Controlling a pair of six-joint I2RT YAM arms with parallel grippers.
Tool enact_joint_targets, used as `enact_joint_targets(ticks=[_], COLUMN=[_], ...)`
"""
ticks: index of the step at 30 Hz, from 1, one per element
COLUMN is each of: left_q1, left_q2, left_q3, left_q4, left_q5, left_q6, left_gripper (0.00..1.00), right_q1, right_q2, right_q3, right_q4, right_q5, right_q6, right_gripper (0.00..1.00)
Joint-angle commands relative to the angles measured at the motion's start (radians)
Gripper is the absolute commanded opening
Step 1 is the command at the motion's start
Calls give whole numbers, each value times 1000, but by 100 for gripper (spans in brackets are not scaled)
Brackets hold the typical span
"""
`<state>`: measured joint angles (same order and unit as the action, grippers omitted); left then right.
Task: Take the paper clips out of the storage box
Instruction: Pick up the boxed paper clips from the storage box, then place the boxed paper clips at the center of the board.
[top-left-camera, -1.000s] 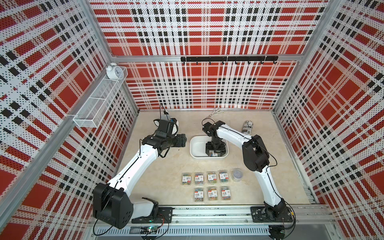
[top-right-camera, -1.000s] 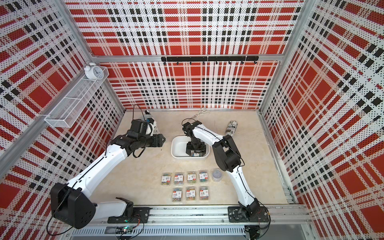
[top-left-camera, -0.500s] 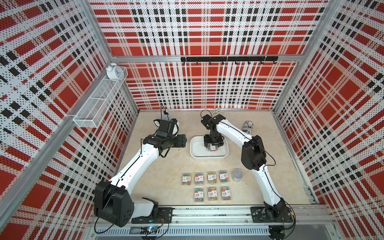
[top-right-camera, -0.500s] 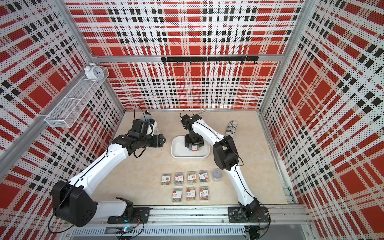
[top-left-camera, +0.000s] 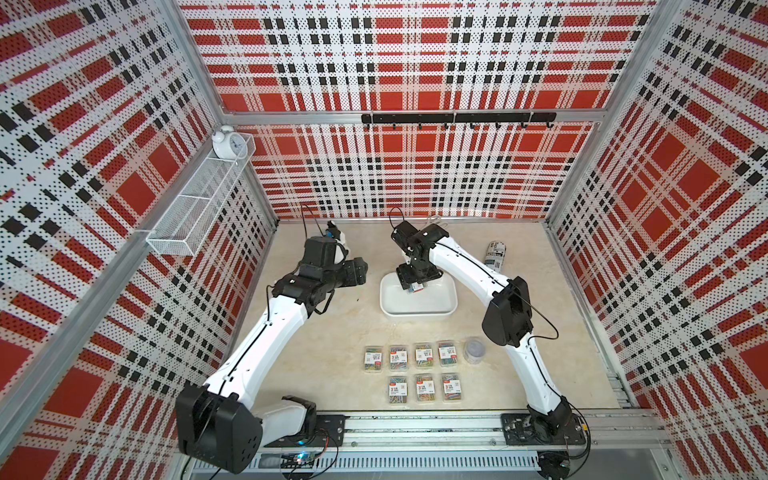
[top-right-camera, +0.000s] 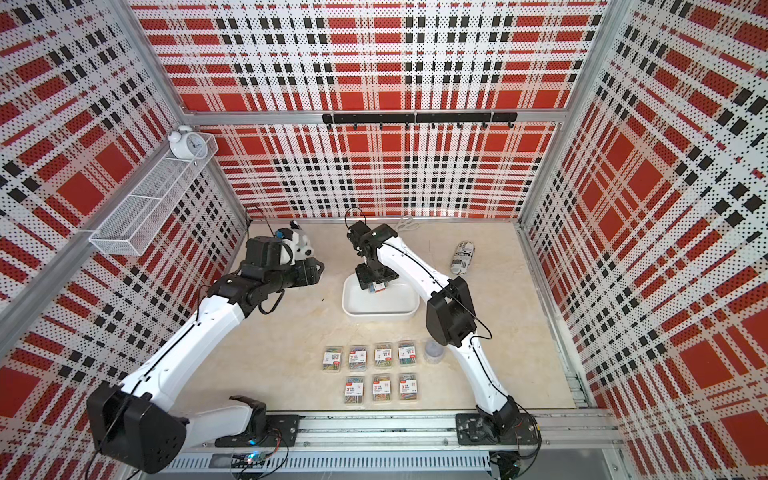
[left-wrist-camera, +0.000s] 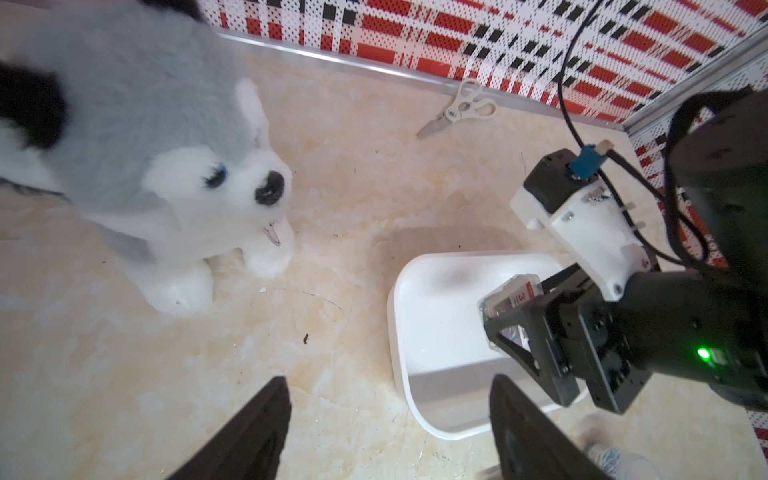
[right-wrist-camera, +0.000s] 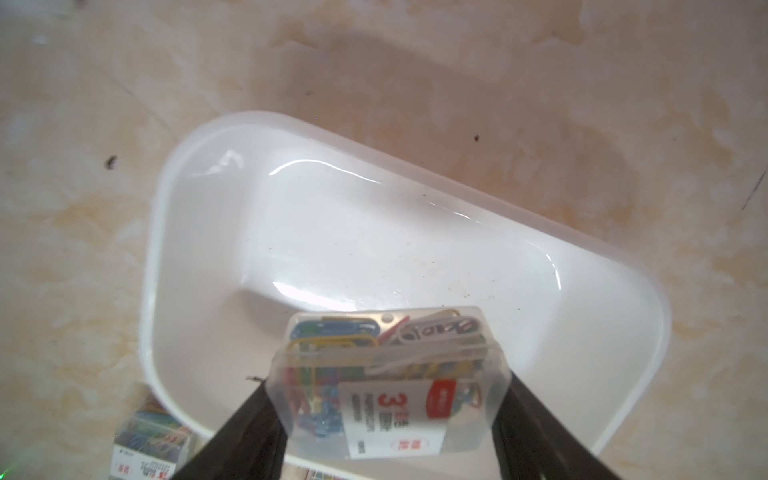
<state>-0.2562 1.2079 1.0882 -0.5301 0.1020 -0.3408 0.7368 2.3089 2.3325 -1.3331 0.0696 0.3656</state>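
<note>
The white storage box sits mid-table, and its floor shows bare in the right wrist view. My right gripper is shut on a clear case of multicoloured paper clips with a white-and-red label. It holds the case just above the box's far side. Several more cases lie in two rows on the table nearer the front, with a round clear tub at their right end. My left gripper is open and empty. It hovers left of the box.
A plush husky stands at the back left, close to my left arm. White scissors lie by the back wall. A black-and-white printed cylinder lies at the back right. A wire basket with an alarm clock hangs on the left wall.
My right gripper was down inside the box, closed on a case and has lifted it above the box. The left arm has risen a little.
</note>
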Motion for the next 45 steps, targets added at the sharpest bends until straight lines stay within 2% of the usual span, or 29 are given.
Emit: enact_joint_targets(ticks=[1, 4, 11, 17, 27, 32, 36, 45], left_q1=[60, 97, 160, 152, 202, 219, 221, 221], left_q2=[-71, -121, -218, -311, -465, -566, -626, -689], left_q3=[-36, -60, -99, -160, -226, -254, -265, -309], left_q4=[57, 64, 72, 76, 91, 133, 154, 188], left_q5=[-4, 5, 19, -29, -97, -208, -288, -313], left_q6=[-71, -98, -116, -120, -224, -278, -284, -273], left_gripper=[78, 78, 78, 80, 81, 80, 80, 80], right_q1=[49, 100, 297, 433, 526, 564, 591, 649], right_q2=[-113, -158, -234, -234, -235, -225, -223, -176], right_q3=[24, -12, -86, -148, -221, -278, -303, -394], right_q4=[12, 22, 23, 16, 21, 48, 101, 138], right_q5=[3, -12, 3, 32, 45, 65, 62, 53], right_q6=[-78, -96, -130, -158, -212, -234, -250, -297], right_gripper=[71, 71, 72, 73, 72, 72, 72, 72])
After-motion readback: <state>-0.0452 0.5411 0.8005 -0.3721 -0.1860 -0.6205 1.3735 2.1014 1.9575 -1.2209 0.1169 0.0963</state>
